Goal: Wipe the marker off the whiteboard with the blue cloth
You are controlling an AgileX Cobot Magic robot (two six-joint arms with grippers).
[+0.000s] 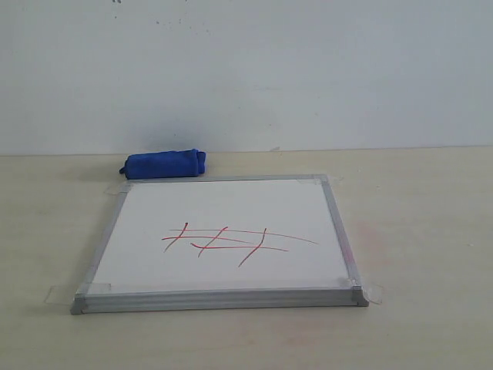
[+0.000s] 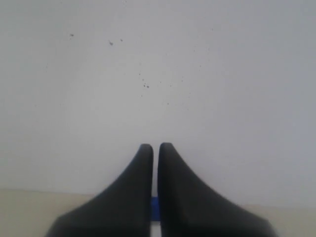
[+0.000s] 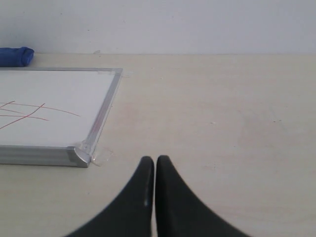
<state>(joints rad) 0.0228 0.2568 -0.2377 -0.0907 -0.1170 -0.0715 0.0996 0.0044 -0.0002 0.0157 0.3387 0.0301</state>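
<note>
Pale bench (image 1: 431, 231) against a white wall (image 1: 246, 69). Whiteboard (image 1: 223, 204) lies flat mid-bench, with clear tape tabs (image 1: 373, 293) at its corners. Marker (image 1: 223, 240): red strokes in the middle of the board toward its near edge, a few long horizontals crossed by short slants. Blue cloth (image 1: 163, 164) is rolled up on the bench just past the board's far edge, by the far-left corner in the exterior view; touching the frame or not, can't tell. Left jaws pinched together, nothing gripped, facing the wall. Right jaws likewise closed and empty, over bare bench beside the board's near right corner.
</note>
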